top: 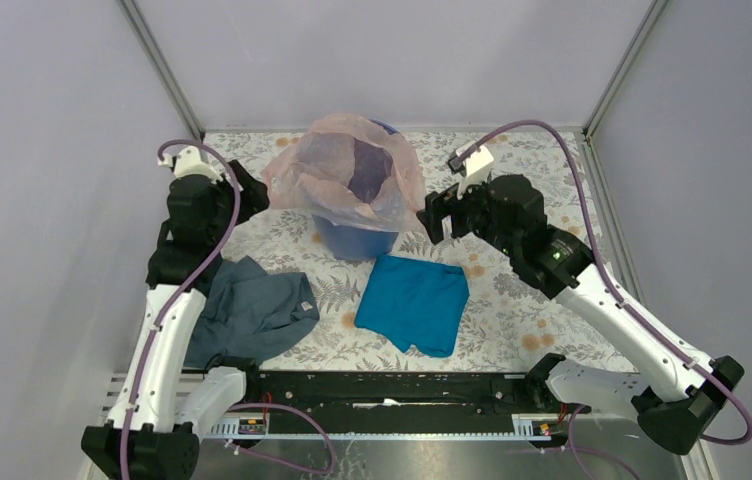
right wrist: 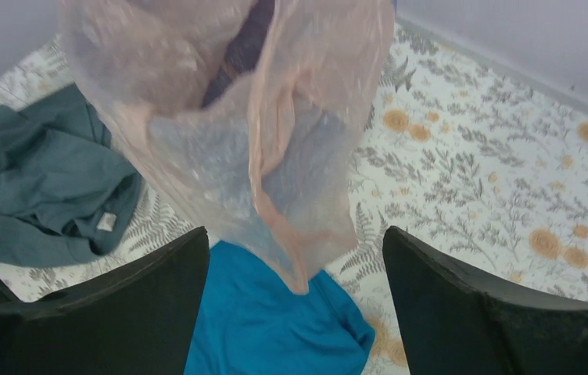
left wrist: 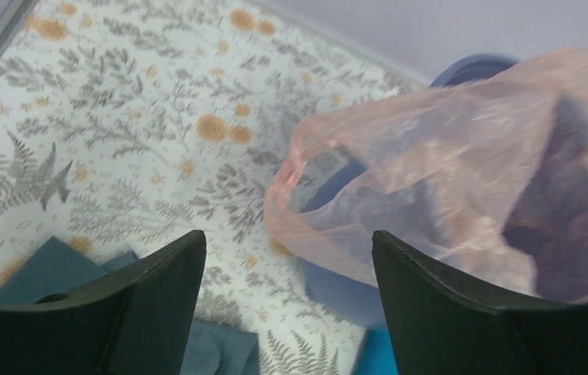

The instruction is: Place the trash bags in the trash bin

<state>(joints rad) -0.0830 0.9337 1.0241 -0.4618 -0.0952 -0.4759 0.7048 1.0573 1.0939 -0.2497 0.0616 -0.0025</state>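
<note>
A translucent pink trash bag (top: pixel 347 170) lies draped over the mouth of the blue trash bin (top: pixel 357 240), its folds hanging down the outside of the walls. My left gripper (top: pixel 252 195) stands open just left of the bag, touching nothing. In the left wrist view the bag (left wrist: pixel 447 156) spreads ahead and to the right of the open left gripper (left wrist: pixel 287 238), with the bin's rim (left wrist: pixel 471 66) behind it. My right gripper (top: pixel 437 215) stands open at the bag's right side. In the right wrist view a loose flap of the bag (right wrist: pixel 236 117) hangs ahead of the right gripper (right wrist: pixel 295 234), ungripped.
A teal cloth (top: pixel 412 303) lies flat on the flowered table cover just in front of the bin. A crumpled grey-green garment (top: pixel 247 310) lies front left, beside the left arm. Grey walls close the table on three sides.
</note>
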